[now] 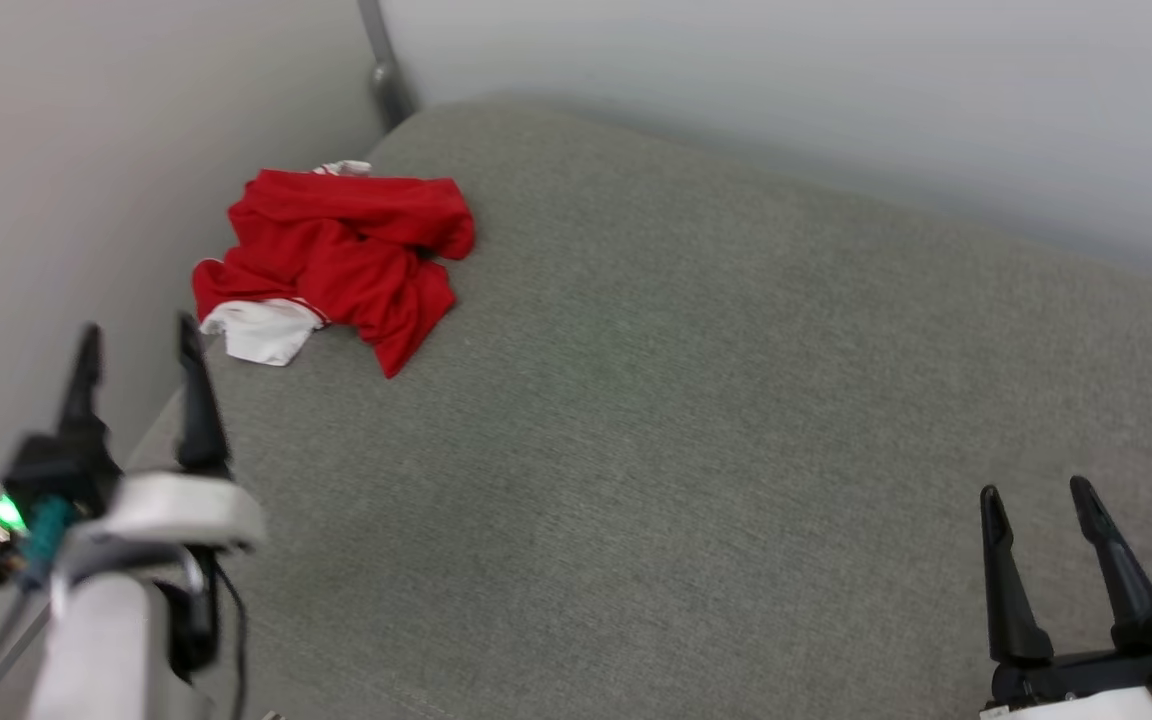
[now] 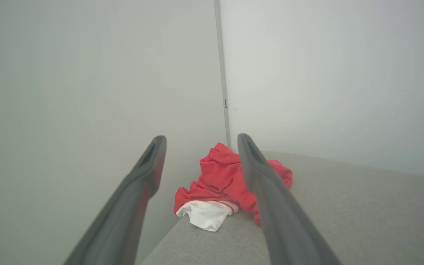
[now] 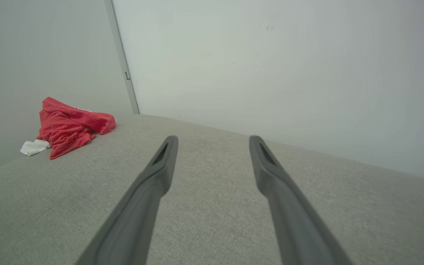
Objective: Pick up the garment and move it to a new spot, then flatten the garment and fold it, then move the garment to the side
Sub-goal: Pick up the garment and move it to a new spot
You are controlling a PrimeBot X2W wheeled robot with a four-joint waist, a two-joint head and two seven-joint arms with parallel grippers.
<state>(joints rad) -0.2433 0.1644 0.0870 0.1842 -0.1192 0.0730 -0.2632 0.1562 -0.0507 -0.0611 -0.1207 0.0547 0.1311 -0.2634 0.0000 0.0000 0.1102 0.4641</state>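
Observation:
The garment (image 1: 336, 255) lies crumpled in a red heap with one white sleeve showing, at the far left corner of the grey cushioned surface (image 1: 686, 400). In the left wrist view the garment (image 2: 221, 180) sits ahead of the fingers, partly behind the right finger. The right wrist view has the garment (image 3: 68, 127) far off to the left. My left gripper (image 1: 136, 345) hangs open at the surface's left edge, short of the garment, nothing between its fingers. Low on the right, my right gripper (image 1: 1036, 490) is open and empty over the surface.
Pale walls close in the surface on the left and at the back, meeting at a corner with a grey vertical strip (image 1: 386, 70). The surface's left edge (image 1: 161, 430) drops off beside my left gripper. Bare cushion stretches across the middle and right.

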